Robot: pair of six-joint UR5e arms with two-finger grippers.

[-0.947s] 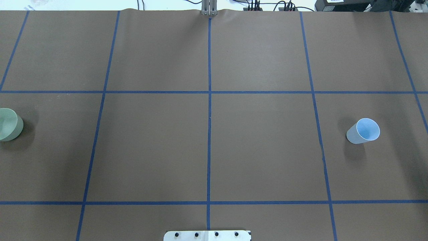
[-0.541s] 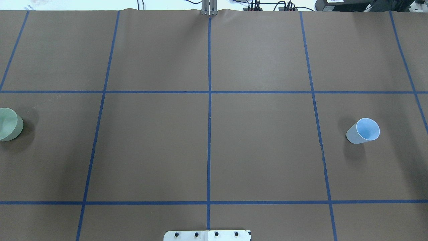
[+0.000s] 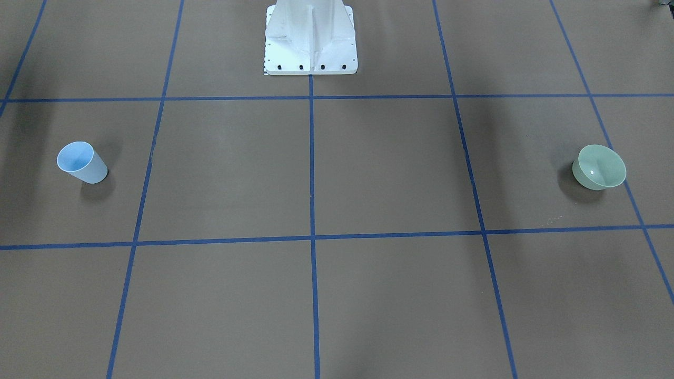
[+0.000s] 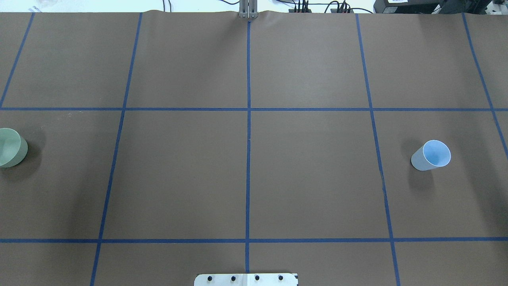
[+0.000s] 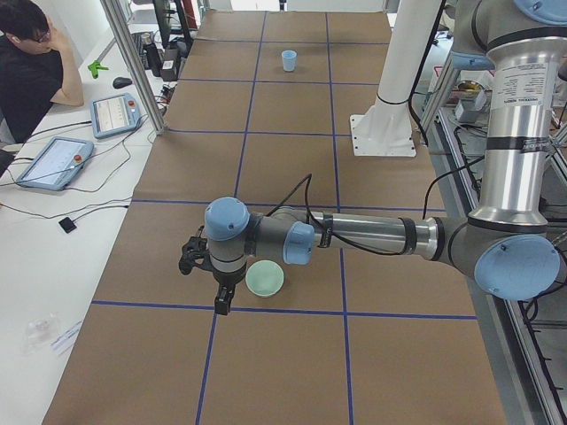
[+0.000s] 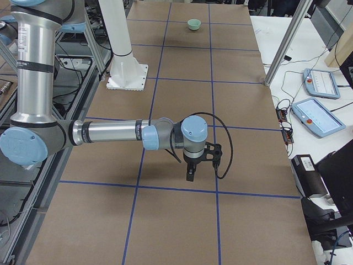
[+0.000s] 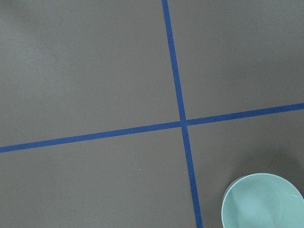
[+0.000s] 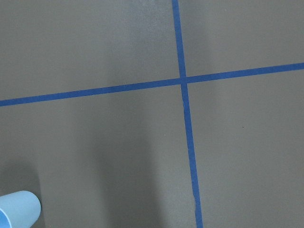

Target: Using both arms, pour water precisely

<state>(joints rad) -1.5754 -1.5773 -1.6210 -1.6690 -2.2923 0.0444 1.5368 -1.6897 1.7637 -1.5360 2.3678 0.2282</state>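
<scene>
brown table unchanged: blue cup and green bowl stay put.

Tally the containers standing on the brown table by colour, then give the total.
Pale blue cup: 1
Pale green bowl: 1
Total: 2

A robotics lab: brown-papered worktop gridded with blue tape, teach pendants (two, on a side desk), aluminium framing.
</scene>
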